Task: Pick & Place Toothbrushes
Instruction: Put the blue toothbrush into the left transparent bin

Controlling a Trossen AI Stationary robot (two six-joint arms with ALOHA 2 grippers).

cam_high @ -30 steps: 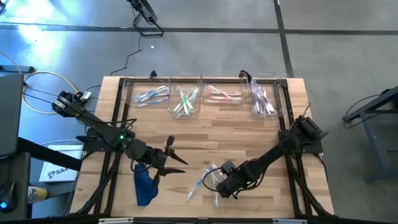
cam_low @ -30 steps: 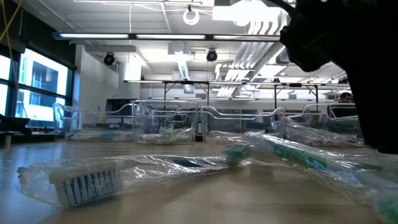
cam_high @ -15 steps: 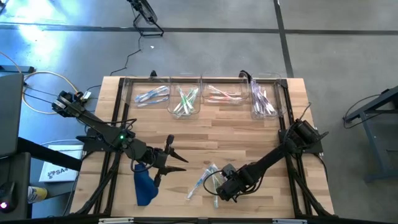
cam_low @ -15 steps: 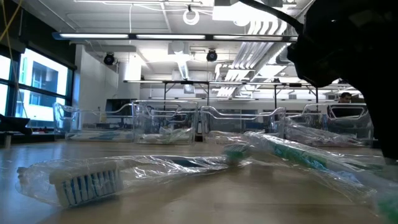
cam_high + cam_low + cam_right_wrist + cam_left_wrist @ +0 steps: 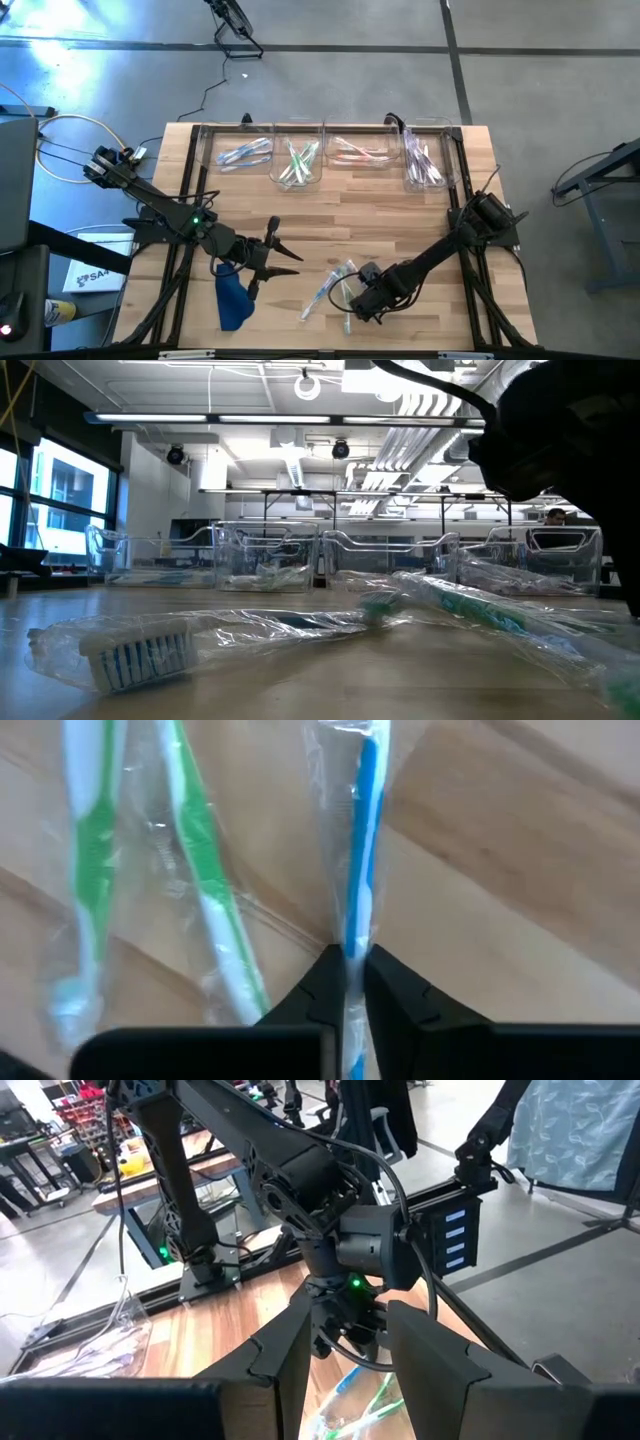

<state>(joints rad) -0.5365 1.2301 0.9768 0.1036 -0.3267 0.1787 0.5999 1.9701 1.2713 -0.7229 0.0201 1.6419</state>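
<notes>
Wooden table (image 5: pixel 400 215) under bright ceiling lights (image 5: pixel 300 420), grey floor (image 5: pixel 330 85) around

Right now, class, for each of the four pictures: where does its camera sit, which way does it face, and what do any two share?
High view: overhead, looking down; both arms, four clear bins.
Low view: table height, facing the bins; wrapped toothbrushes near, one dark arm above.
Left wrist view: past the left gripper, facing the right arm.
Right wrist view: over the table; right gripper shut on a blue toothbrush.
Shared: high and right wrist views both show the loose toothbrushes.
</notes>
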